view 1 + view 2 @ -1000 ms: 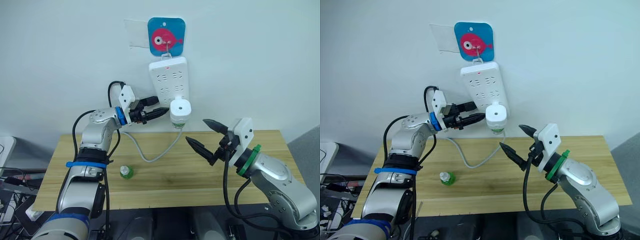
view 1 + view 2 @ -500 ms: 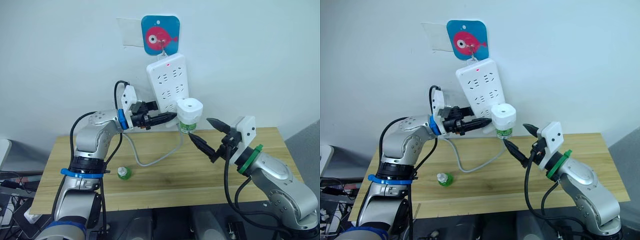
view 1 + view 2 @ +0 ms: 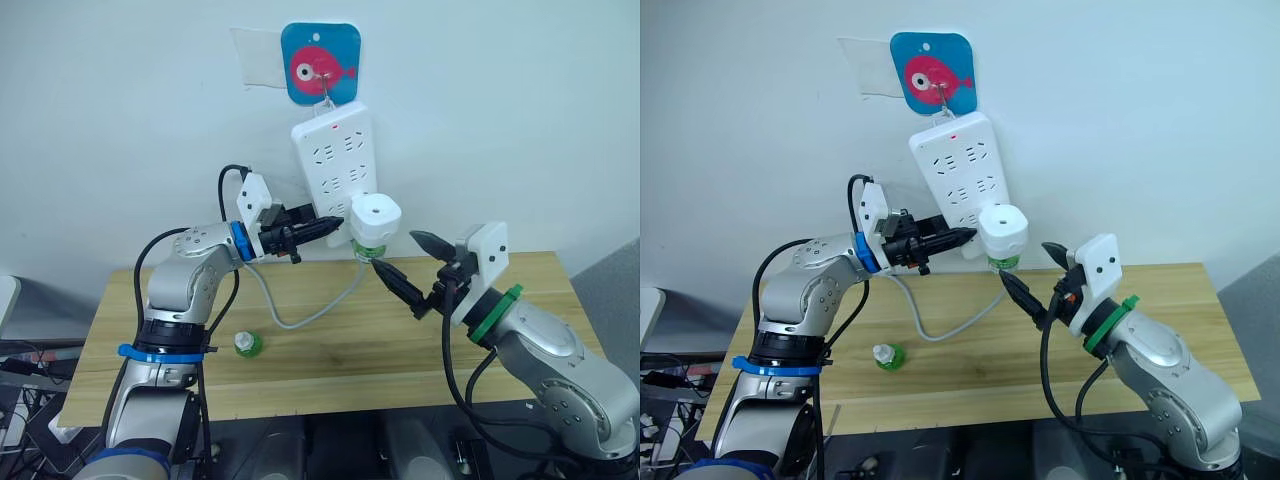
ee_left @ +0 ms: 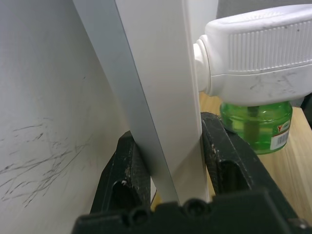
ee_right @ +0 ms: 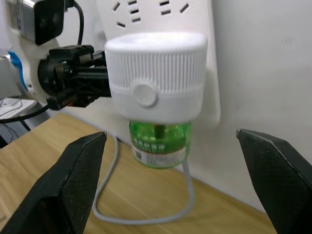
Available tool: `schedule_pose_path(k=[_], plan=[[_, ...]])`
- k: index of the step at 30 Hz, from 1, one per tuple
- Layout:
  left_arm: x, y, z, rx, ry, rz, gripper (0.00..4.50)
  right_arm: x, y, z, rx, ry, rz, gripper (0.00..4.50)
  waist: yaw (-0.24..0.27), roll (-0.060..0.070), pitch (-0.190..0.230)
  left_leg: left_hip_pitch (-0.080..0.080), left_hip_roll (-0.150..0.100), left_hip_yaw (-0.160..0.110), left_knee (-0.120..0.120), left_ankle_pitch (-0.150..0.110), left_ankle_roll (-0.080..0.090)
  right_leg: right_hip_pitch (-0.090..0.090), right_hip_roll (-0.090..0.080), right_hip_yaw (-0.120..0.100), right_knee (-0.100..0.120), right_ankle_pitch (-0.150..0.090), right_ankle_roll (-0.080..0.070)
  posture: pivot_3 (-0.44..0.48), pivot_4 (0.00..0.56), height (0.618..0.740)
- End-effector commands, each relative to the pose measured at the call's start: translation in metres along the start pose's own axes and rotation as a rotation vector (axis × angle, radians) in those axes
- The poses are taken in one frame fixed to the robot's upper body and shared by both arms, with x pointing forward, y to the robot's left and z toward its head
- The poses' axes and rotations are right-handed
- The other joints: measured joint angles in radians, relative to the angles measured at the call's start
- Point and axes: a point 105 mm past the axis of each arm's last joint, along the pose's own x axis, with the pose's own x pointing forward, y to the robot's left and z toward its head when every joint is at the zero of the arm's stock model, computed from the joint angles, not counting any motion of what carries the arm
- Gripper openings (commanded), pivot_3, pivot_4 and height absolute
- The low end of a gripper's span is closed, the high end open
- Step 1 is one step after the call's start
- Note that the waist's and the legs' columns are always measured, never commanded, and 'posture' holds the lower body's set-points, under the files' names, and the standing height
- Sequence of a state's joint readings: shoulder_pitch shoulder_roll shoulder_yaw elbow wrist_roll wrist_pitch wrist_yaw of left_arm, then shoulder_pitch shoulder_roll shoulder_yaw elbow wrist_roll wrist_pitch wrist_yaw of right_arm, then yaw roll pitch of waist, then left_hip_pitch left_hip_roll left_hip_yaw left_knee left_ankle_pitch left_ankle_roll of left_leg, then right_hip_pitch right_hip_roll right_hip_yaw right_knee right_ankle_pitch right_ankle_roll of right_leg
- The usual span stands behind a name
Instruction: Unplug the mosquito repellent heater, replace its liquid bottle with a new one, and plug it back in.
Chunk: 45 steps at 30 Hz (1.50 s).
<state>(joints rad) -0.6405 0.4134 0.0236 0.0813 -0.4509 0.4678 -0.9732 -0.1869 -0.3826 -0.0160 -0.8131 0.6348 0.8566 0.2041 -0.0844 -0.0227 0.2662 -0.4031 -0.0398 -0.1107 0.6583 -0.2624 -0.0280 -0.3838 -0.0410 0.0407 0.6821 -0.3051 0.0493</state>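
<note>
Heater: the white heater [image 3: 375, 214] is plugged into the lowest part of the power strip [image 3: 334, 160], which hangs on the wall from a hook under a blue card with a pink fish [image 3: 320, 64]. Its round vent faces up.

Attached bottle: a green liquid bottle [image 5: 160, 142] is screwed in beneath the heater, hanging above the back edge of the bench [image 3: 330, 345].

Left hand: the left hand [image 3: 327, 227] reaches in beside the heater, on the robot's left of it. In the left wrist view its two black fingers [image 4: 226, 158] sit one on each side of the power strip's lower edge, pinching it, just next to the heater's plug end.

Right hand: the right hand [image 3: 412, 261] is raised on the robot's right of the heater with its fingers spread wide. The lower fingertip lies just below and beside the green bottle; the upper one stands apart to the right. In the right wrist view the heater and bottle appear between the two fingers, not touched by either.

Spare bottle: a small green bottle [image 3: 249, 345] stands on the bench, well below and to the left of the heater.

Cable: a grey cable [image 3: 304, 309] loops from the power strip over the bench, under the heater.
</note>
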Motion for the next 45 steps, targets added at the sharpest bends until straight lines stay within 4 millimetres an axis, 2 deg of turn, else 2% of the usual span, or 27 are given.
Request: schedule_pose_path(k=[1,11,21,27,30,33,38,45], plan=[[0.009,0.000,0.012,0.059,-0.030,0.016,1.29,0.001,0.009,0.013,0.007,-0.033,-0.012,4.50,0.000,0.000,0.001,0.000,0.000,0.000,0.000,0.000,0.000,0.000,0.000,0.000,0.000,0.000,0.000,-0.182,0.296,0.740],[0.016,-0.001,0.009,0.074,-0.035,0.026,1.29,0.021,0.016,0.034,0.000,-0.053,-0.099,4.50,0.000,0.000,0.005,-0.002,-0.001,0.000,0.002,0.000,0.000,-0.001,-0.001,0.000,0.000,0.002,0.001,-0.197,0.308,0.740],[0.016,-0.003,0.010,0.075,-0.037,0.021,1.29,0.038,0.013,0.040,-0.029,-0.052,-0.171,4.50,0.000,0.001,0.005,-0.005,-0.001,-0.001,0.002,0.000,0.000,-0.004,-0.001,-0.001,0.000,0.002,0.001,-0.187,0.296,0.740],[0.015,-0.003,0.008,0.073,-0.034,0.022,1.29,0.041,0.013,0.041,-0.038,-0.062,-0.191,4.50,0.000,0.001,0.005,-0.005,-0.001,-0.001,0.002,0.000,0.000,-0.004,-0.001,-0.001,0.000,0.002,0.001,-0.184,0.288,0.740],[0.015,-0.004,0.008,0.073,-0.034,0.021,1.29,0.040,0.013,0.041,-0.038,-0.064,-0.198,3.87,0.000,0.001,0.005,-0.006,-0.001,-0.001,0.002,0.000,0.000,-0.005,-0.001,-0.001,0.000,0.002,0.001,-0.181,0.280,0.740],[0.015,-0.004,0.007,0.073,-0.034,0.021,1.29,0.039,0.014,0.041,-0.040,-0.064,-0.197,2.97,0.000,0.001,0.005,-0.006,-0.001,-0.001,0.002,0.000,0.000,-0.005,-0.001,-0.001,0.000,0.002,0.001,-0.181,0.280,0.740],[0.014,-0.003,0.006,0.065,-0.036,0.033,1.29,0.036,0.015,0.038,-0.044,-0.057,-0.186,2.97,0.000,0.001,0.005,-0.006,-0.001,-0.001,0.002,0.000,0.000,-0.005,-0.001,-0.001,0.000,0.002,0.001,-0.179,0.269,0.740],[0.012,0.006,0.001,0.066,-0.019,0.072,1.29,0.022,0.014,0.041,-0.055,-0.061,-0.179,2.97,0.002,0.001,0.005,-0.007,-0.002,-0.002,0.002,0.000,0.000,-0.005,-0.002,-0.002,-0.002,0.002,0.001,-0.187,0.270,0.740]])
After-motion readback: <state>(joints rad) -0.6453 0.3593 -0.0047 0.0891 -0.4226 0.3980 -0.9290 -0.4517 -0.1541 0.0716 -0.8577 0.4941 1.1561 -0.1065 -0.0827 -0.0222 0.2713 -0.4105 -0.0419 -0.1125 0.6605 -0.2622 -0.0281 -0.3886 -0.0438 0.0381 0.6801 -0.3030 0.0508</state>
